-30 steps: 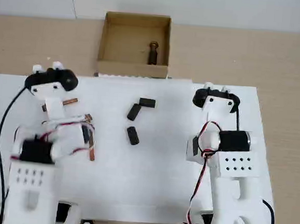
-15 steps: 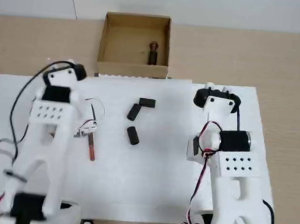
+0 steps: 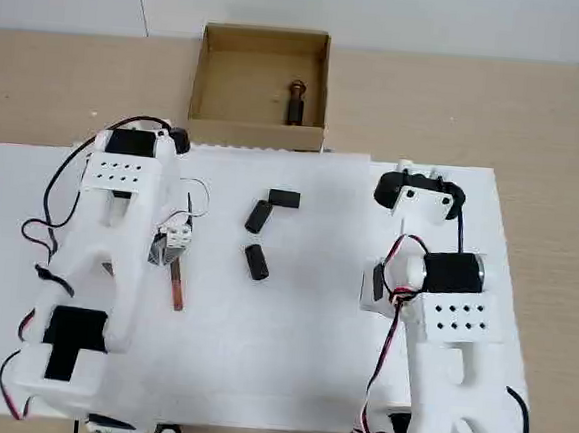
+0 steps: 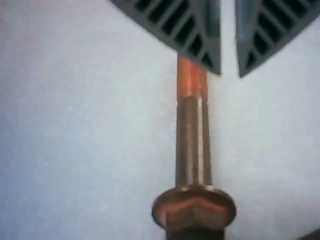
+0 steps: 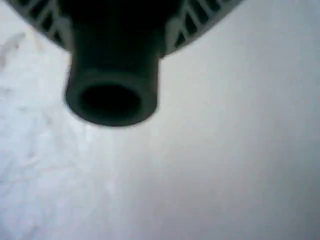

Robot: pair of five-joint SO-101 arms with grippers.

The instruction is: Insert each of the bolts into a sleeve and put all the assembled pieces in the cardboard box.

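A copper bolt (image 3: 177,290) lies on the white sheet (image 3: 298,358). My left gripper (image 3: 169,250) hangs just over its threaded end. In the left wrist view the gripper (image 4: 229,70) is slightly open, one fingertip (image 4: 200,35) covers the tip of the bolt (image 4: 193,145), and nothing sits between the fingers. My right gripper (image 5: 117,30) is shut on a black sleeve (image 5: 112,95), whose open bore faces the camera just above the sheet. Three loose black sleeves (image 3: 284,198), (image 3: 258,215), (image 3: 257,262) lie mid-sheet. The cardboard box (image 3: 256,132) holds one assembled piece (image 3: 295,102).
The box stands on the wooden table (image 3: 479,101) just past the sheet's far edge. The left arm's body (image 3: 106,252) and its loose wires (image 3: 59,208) cover the sheet's left part. The right arm (image 3: 442,319) stands over the sheet's right side.
The left arm has swung up and out from a folded pose, bringing its gripper down over the bolt's end. The right arm and the loose sleeves have not moved.
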